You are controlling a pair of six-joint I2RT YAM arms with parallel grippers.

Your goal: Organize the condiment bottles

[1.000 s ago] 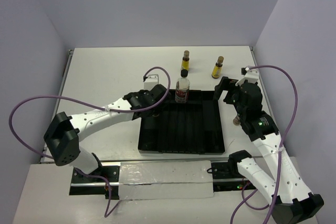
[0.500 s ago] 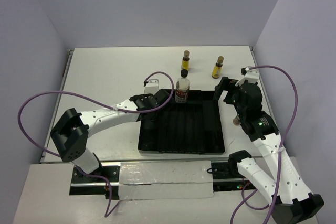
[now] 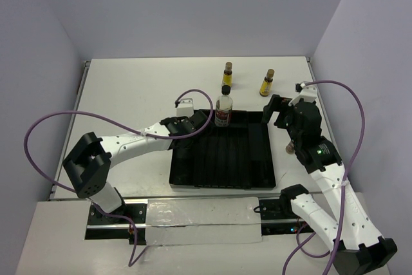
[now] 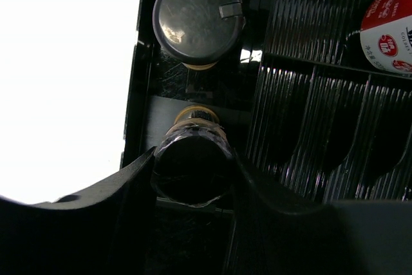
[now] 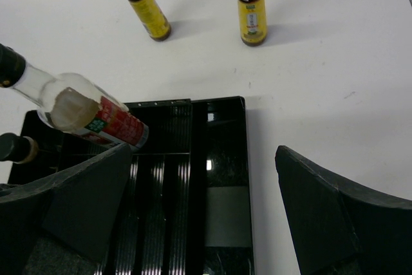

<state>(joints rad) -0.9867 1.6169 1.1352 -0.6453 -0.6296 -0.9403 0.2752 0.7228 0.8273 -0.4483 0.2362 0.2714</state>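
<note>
White tabletop, pale lilac walls around it, and a black ridged tray (image 3: 225, 159) sat mid-table right in front of both arms. The bit that mattered: the left gripper (image 3: 195, 122) was down in the tray's far-left corner with a short dark-brown jar (image 4: 193, 162) dead between its fingers (image 4: 129, 185). The jar stood upright, so its long axis pointed straight up at the wrist camera. The jaws looked pressed against both sides of it, so I'd call that a grip.

Just past it in the same left-hand slot sat a second jar (image 4: 198, 17), black lid up, close but not touching. The clear bottle with the red-white label (image 3: 223, 109) stood at the tray's far edge.

Both slim yellow bottles (image 3: 228, 73) (image 3: 267, 83) were upright on bare table beyond the tray, well apart from each other. The right gripper (image 3: 280, 113) hovered over the tray's far-right corner, jaws spread wide with nothing in them. Those two lay straight ahead of it, so I'd guess that arm was the better bet for them. Plenty of free slots in the tray, too.
</note>
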